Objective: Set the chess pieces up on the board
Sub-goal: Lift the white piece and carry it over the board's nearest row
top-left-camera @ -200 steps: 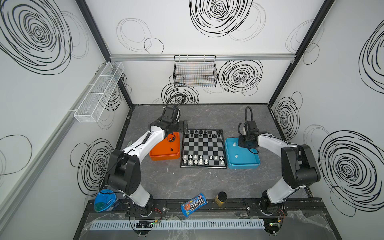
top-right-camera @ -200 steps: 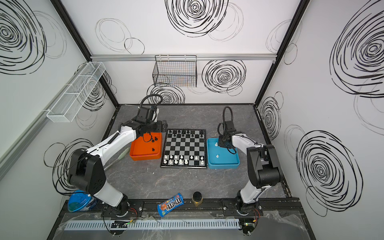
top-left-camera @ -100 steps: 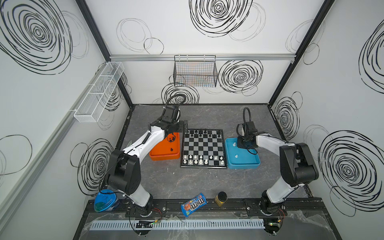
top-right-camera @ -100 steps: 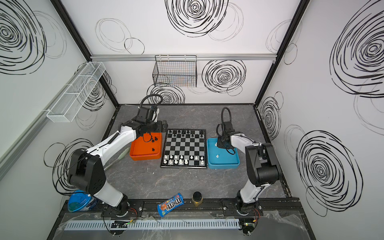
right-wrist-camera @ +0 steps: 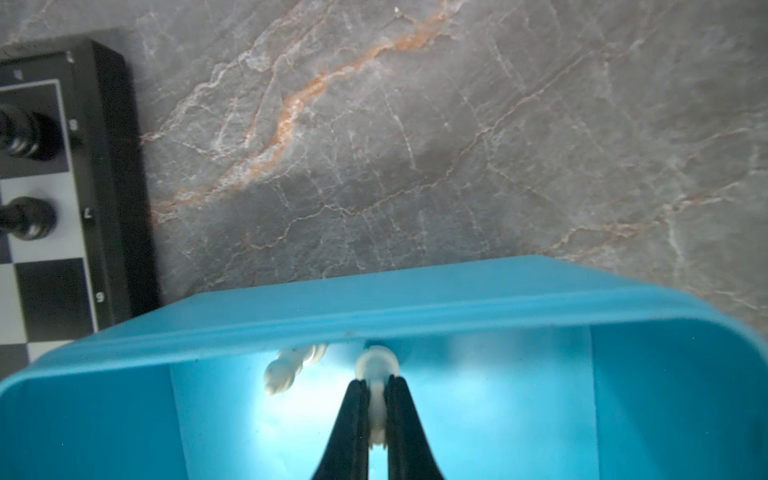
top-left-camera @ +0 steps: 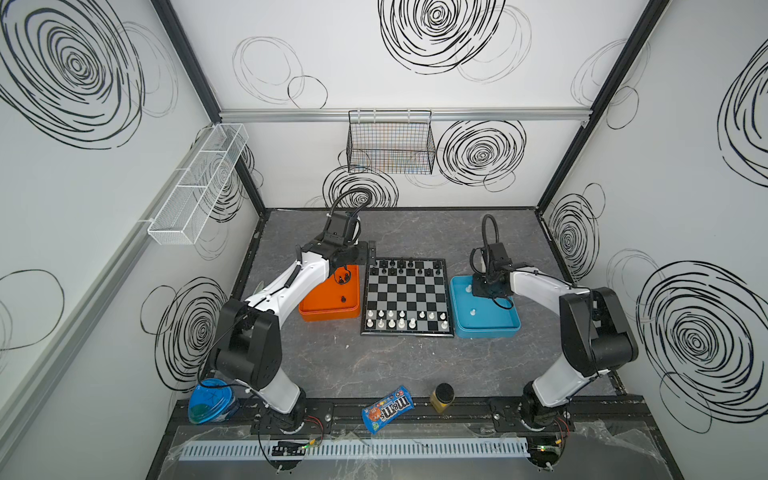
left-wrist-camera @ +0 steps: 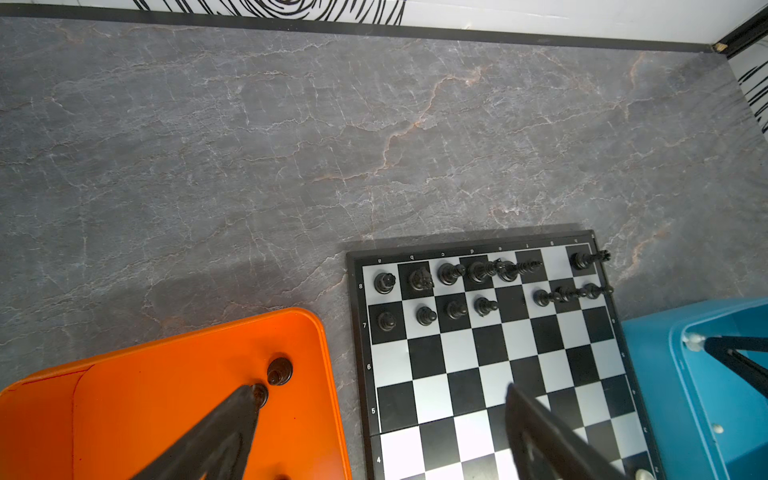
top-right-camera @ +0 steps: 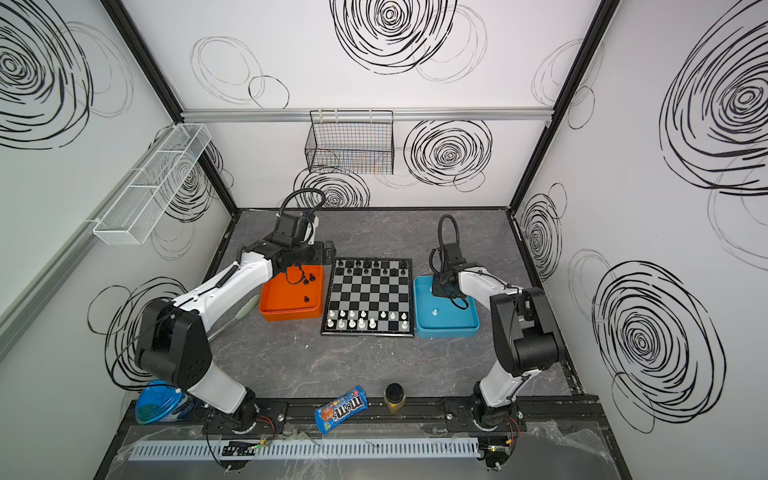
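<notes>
Reaching down into a blue tray [right-wrist-camera: 374, 307], the right claw [right-wrist-camera: 376, 384] is clenched on a small white chess piece [right-wrist-camera: 376, 365]. Its two dark fingers pinch the stem, and the round end shows just past the tips. Whether the piece rests on the tray floor or is lifted cannot be told. A second white piece [right-wrist-camera: 282, 374] lies on its side just beside it, partly hidden by the tray's rim. A third white piece [top-left-camera: 472, 311] stands apart nearer the tray's middle in a top view. The left claw [left-wrist-camera: 384, 392] is spread wide and grasps nothing. One finger hangs over the orange tray [left-wrist-camera: 145, 415] and the other over the board [left-wrist-camera: 461, 353]. The orange tray holds a few loose black pieces [left-wrist-camera: 279, 370], and one of them sits right at the tip of the finger above it; contact cannot be told. The checkered board lies flat on the grey marbled counter [left-wrist-camera: 291, 145] between the two trays. A black set [left-wrist-camera: 453, 272] fills most of the board's two far rows, with several squares bare. A white set [top-left-camera: 401, 322] partly fills the two near rows.
</notes>
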You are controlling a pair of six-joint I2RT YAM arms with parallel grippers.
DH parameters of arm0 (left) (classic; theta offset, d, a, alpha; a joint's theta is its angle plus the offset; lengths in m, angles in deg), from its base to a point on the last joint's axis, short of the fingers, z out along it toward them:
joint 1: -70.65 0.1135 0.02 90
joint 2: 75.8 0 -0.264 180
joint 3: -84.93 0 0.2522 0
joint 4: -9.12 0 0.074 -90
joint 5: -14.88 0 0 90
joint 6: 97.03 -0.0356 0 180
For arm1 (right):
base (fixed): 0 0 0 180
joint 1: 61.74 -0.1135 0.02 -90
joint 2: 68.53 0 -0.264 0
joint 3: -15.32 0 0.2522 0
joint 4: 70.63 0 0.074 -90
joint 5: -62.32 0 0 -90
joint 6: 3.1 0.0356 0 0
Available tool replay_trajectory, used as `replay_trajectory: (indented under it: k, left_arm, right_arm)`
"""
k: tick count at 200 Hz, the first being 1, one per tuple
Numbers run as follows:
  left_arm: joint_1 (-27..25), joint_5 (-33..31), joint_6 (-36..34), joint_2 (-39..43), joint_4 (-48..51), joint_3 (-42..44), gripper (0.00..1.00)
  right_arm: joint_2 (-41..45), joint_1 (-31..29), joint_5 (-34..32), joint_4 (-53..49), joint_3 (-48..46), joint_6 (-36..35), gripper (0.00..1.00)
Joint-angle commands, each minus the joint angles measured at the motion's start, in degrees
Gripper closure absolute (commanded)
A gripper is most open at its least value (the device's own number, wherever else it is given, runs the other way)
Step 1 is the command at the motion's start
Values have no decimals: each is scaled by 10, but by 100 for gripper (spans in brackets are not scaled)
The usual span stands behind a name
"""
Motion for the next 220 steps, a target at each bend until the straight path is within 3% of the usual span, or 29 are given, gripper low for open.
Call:
replay_trajectory:
  k: [1,53,123,175,220]
  left_arm:
    - [4,5,-1,-3,-8,-6,4]
    - [5,3,-2,-6,-7,-6,4]
    - [7,-6,-3,-10,-5,-7,4]
    - [9,-7,-1,-11,-6,-6,4]
    - [11,-5,-2,-11,-6,-7,4]
  right_arm:
    - [48,-11,-25,-41,22,2,95]
    - [125,-60,-31,-108,37,13,96]
    - [176,-224,-36,-124,19,122,96]
    - [156,-322,-46,-92,-8,198,96]
    - [129,-354,-55,-78,-17,228,96]
